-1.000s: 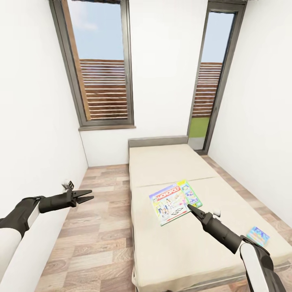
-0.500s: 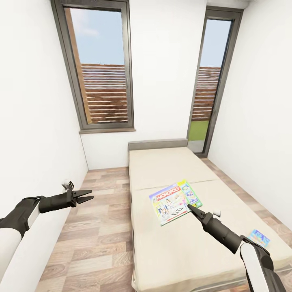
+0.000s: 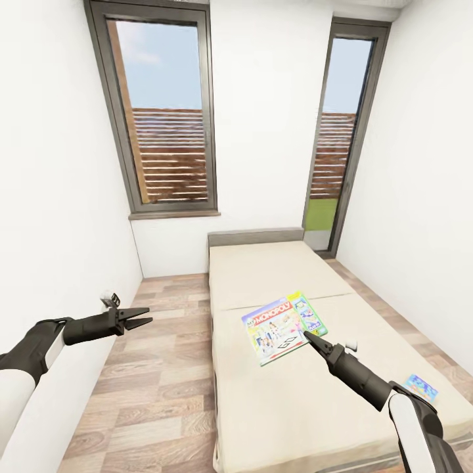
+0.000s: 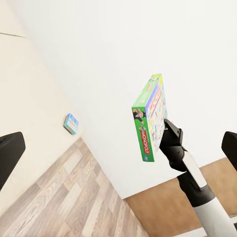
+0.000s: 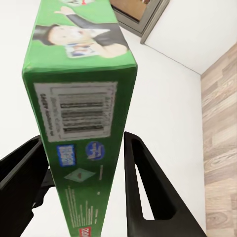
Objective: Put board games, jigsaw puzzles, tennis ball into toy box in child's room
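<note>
Beige bed spans the room below 2 windows. My right gripper pinches the Monopoly box edge above the mattress; my left gripper hangs spread and empty. Small blue game lies near the bed's right edge.

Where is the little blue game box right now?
In the head view, the small blue game box lies on the bed, near its right edge, beside the right arm.

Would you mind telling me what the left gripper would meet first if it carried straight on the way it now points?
Probably the side of the bed. The open left gripper hangs over the wood floor and points across it toward the bed; its wrist view looks past that to the right gripper holding the Monopoly box. Depth is unclear.
</note>
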You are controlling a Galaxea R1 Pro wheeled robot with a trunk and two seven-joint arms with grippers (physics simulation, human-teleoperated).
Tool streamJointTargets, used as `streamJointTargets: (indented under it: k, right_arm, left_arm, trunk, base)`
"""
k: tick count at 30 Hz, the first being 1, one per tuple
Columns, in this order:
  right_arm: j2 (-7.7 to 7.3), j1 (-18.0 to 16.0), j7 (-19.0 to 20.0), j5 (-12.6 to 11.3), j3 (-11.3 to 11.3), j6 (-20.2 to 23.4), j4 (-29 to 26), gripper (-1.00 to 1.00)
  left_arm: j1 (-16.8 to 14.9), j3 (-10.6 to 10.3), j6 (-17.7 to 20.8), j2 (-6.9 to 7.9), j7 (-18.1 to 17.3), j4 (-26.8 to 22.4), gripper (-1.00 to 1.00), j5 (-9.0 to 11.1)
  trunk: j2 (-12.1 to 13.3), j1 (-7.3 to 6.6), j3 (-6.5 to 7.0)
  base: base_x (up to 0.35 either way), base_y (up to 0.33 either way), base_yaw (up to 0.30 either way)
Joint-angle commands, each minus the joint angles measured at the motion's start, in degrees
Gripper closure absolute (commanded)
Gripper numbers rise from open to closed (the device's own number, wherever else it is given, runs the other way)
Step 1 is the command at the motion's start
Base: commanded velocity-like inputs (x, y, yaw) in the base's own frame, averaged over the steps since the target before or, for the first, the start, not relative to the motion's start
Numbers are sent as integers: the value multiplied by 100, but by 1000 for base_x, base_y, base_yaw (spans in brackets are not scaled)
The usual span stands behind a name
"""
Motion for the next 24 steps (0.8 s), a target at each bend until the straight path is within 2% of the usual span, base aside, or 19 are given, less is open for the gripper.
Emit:
streamJointTargets:
  k: [1,24]
  right_arm:
    - [1,-6,14,-4,-7,30,-1,100]
    - [0,-6,-14,-3,-12,38,12,100]
  left_arm:
    - [-6,1,61,1,-22,0,-100,-2]
    - [-5,3,52,1,-22,0,-100,-2]
  trunk:
    - [-14,4,-13]
    - [-14,4,-13]
  base:
    - [0,0,0]
    - [0,0,0]
